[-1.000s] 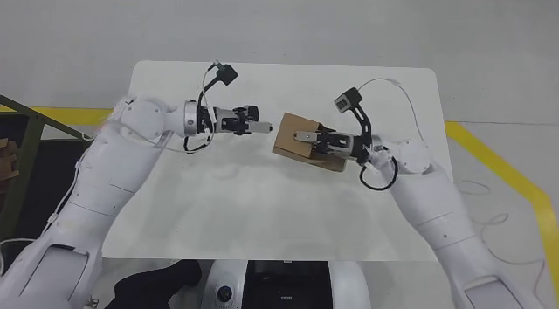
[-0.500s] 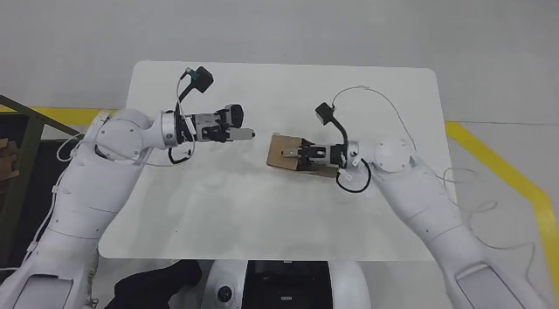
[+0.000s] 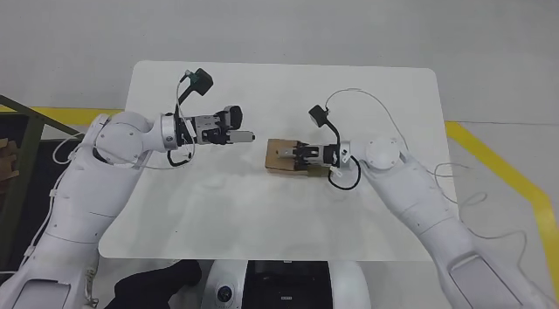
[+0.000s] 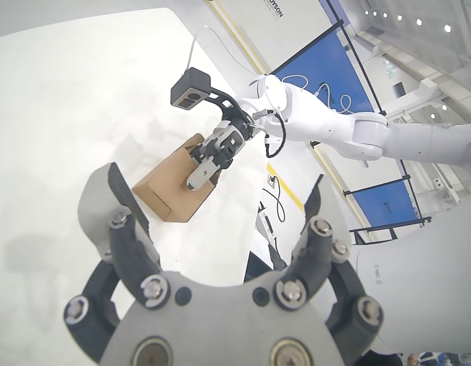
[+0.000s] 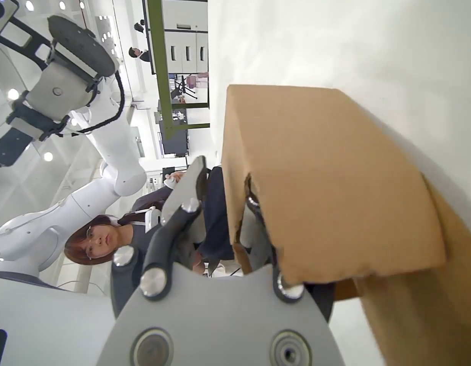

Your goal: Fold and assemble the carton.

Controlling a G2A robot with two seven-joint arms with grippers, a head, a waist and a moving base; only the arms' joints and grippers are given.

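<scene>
A brown carton (image 3: 278, 157) lies flat on the white table (image 3: 218, 213), a little right of its middle. My right gripper (image 3: 301, 153) is opening around the carton's upper wall at its open end. One finger (image 5: 184, 192) stands clear of the wall on the outside. The other finger sits inside the carton (image 5: 327, 192), half hidden by a torn flap edge. My left gripper (image 3: 247, 136) hangs open just left of the carton and touches nothing. From the left wrist, the left gripper (image 4: 216, 180) faces the carton (image 4: 163, 188), and the right gripper (image 4: 203, 173) is on the carton's top.
A thin white cable (image 3: 367, 95) arcs over the table behind the right arm. A green frame (image 3: 17, 134) stands off the table's left side. Bare table surface lies in front of and behind the carton.
The right arm has brought the carton down from a raised tilt to flat on the table, shifting it left and nearer. The left arm pulled back slightly, then stayed nearly still.
</scene>
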